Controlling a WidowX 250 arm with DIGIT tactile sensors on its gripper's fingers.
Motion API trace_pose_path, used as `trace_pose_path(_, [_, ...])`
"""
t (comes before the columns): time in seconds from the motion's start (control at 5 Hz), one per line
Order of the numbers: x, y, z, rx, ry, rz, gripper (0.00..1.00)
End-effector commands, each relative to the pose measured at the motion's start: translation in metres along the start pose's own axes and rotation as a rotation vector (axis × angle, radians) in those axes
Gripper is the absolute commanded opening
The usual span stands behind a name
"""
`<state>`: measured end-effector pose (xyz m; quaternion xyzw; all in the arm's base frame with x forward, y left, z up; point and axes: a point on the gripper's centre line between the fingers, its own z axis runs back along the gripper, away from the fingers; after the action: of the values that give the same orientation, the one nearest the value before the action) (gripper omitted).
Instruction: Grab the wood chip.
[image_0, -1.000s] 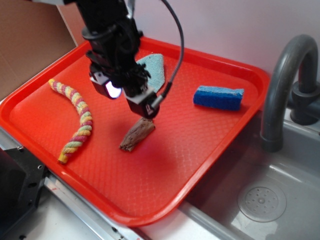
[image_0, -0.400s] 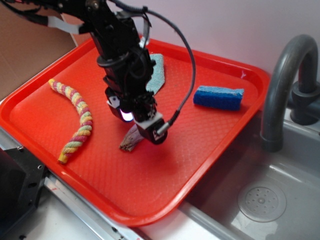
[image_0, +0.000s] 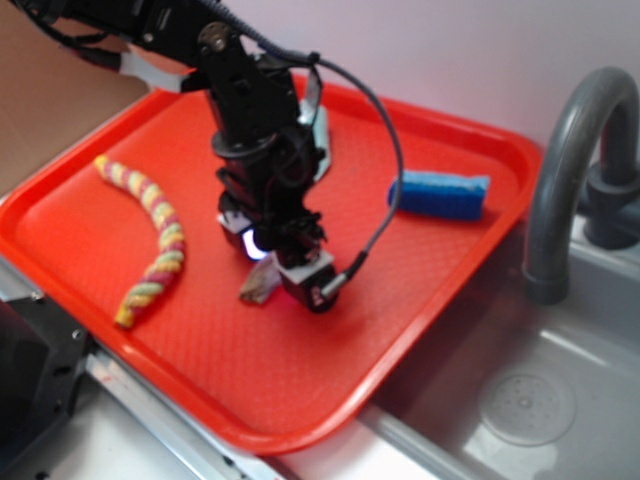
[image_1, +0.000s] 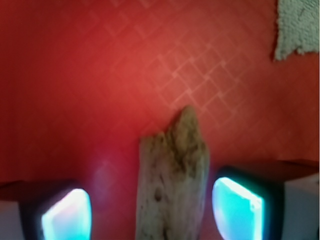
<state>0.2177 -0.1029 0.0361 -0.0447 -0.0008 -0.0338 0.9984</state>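
The wood chip (image_0: 259, 284) is a rough brown-grey chunk lying on the red tray (image_0: 330, 380). In the exterior view only its left end shows past my gripper (image_0: 285, 275), which is low over it. In the wrist view the wood chip (image_1: 172, 175) lies lengthwise between my two glowing fingers (image_1: 237, 207). The jaws stand apart, with a gap on each side of the chip. My gripper (image_1: 152, 210) is open and straddles the chip.
A striped pink-yellow rope (image_0: 150, 235) lies at the tray's left. A blue sponge (image_0: 440, 193) lies at the right rear. A light blue cloth (image_0: 318, 135) shows behind the arm, also in the wrist view (image_1: 297, 27). A grey faucet (image_0: 565, 180) and sink (image_0: 525, 400) stand to the right.
My gripper has come down and forward from above the chip's far end and now sits low around it. The chip has not moved.
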Motion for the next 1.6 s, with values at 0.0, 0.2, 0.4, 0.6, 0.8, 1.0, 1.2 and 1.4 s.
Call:
trace_pose_path(0.0, [-0.002, -0.004, -0.010, 0.015, 0.011, 0.000, 0.00])
trace_pose_path(0.2, [-0.007, -0.008, -0.010, 0.011, 0.011, -0.022, 0.00])
trace_pose_path(0.4, [-0.011, -0.010, -0.010, 0.017, 0.011, -0.021, 0.00])
trace_pose_path(0.6, [-0.004, 0.000, 0.002, 0.018, 0.001, 0.023, 0.00])
trace_pose_path(0.8, [0.011, 0.020, 0.045, 0.053, 0.006, 0.080, 0.00])
trace_pose_path(1.0, [0.026, 0.045, 0.099, 0.073, -0.061, 0.170, 0.00])
trace_pose_path(1.2, [0.022, 0.060, 0.150, 0.030, -0.089, 0.100, 0.00])
trace_pose_path(1.4, [0.003, 0.068, 0.199, 0.047, -0.134, 0.137, 0.00])
